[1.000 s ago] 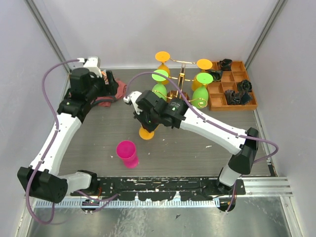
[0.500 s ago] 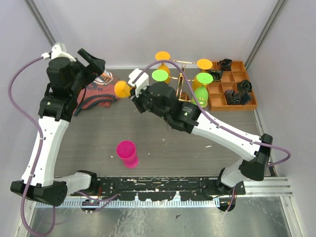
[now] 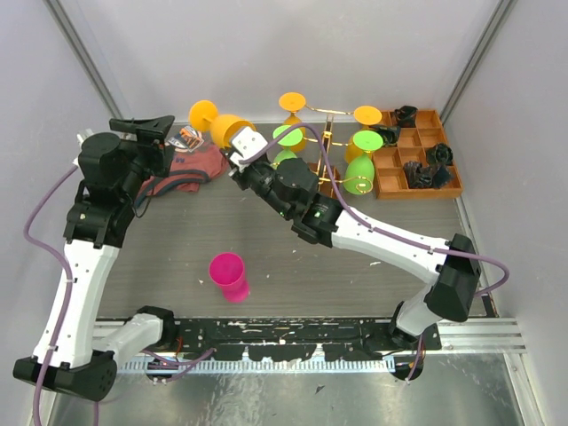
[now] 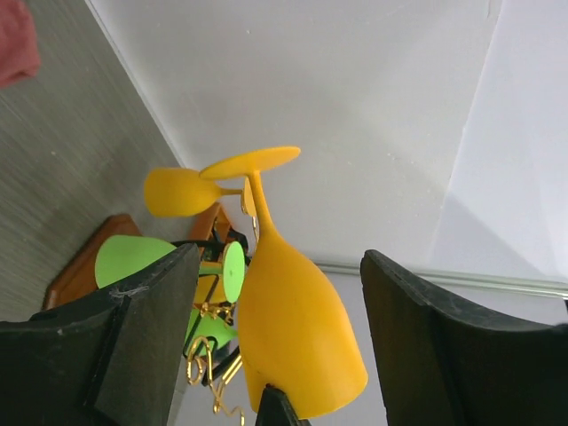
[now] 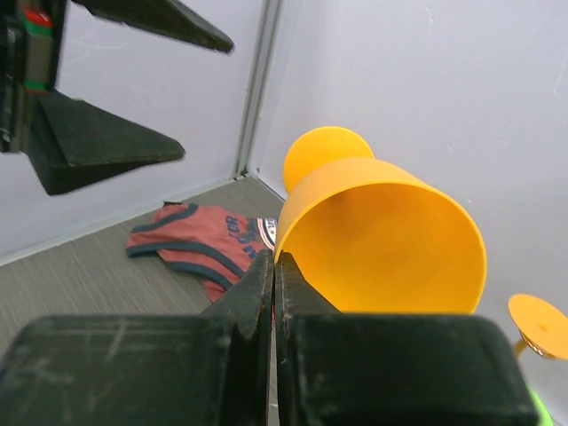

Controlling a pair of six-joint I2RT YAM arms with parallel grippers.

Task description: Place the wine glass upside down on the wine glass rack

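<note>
Right claw [image 5: 273, 259], wine glass [image 3: 224, 129]: now higher

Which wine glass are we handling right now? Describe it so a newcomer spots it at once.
Find the gold wire rack at the back, hung with orange and green glasses. Just left of it, up in the air, is an orange wine glass with its rim pinched by the right tool. Unlike the others, it is off the rack and tipped sideways.

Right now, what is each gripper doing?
Left gripper: jaws open, holding nothing.
Right gripper: jaws shut on the orange wine glass rim.
</note>
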